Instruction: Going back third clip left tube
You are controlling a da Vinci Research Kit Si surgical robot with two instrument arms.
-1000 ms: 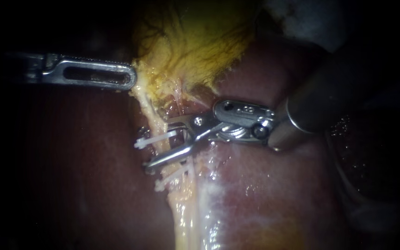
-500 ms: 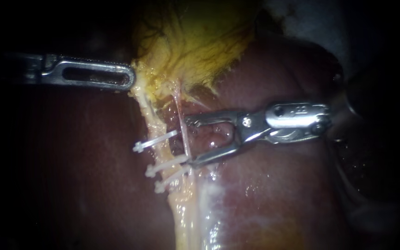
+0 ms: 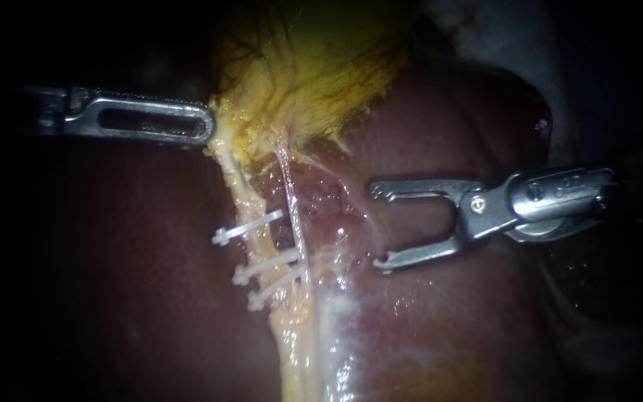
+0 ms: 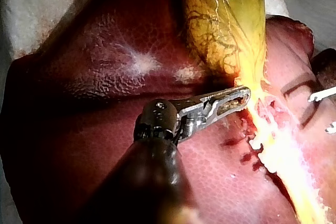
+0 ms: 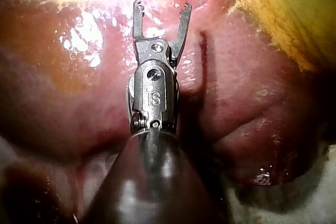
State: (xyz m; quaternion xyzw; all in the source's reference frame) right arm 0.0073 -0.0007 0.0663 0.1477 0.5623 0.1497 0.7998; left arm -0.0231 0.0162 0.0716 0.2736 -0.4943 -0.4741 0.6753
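Observation:
The left tube [image 3: 248, 199], a pale strand, runs down from the yellow gallbladder [image 3: 314, 67] across the liver [image 3: 426, 320]. Three white clips cross it: upper clip [image 3: 251, 225], middle clip [image 3: 266, 265], lower clip [image 3: 271, 289]. A thinner tube [image 3: 292, 205] lies just right of it. My right instrument [image 3: 377, 227] stands to the right of both tubes over the liver, jaws open and empty; the right wrist view shows the same instrument [image 5: 161, 6]. My left instrument [image 3: 204, 123] holds the gallbladder's lower edge [image 4: 247, 85], jaws shut on it [image 4: 239, 97].
Wet, glistening pale tissue [image 3: 336, 327] runs down below the clips. White gauze [image 3: 500, 37] lies beyond the liver at the upper right. The right instrument's two jaw tips [image 4: 321, 96] show beside the bright tube in the left wrist view.
My right instrument has drawn back to the right, away from the left tube, with its jaws open. A third clip now sits between the two others. The left instrument has held still.

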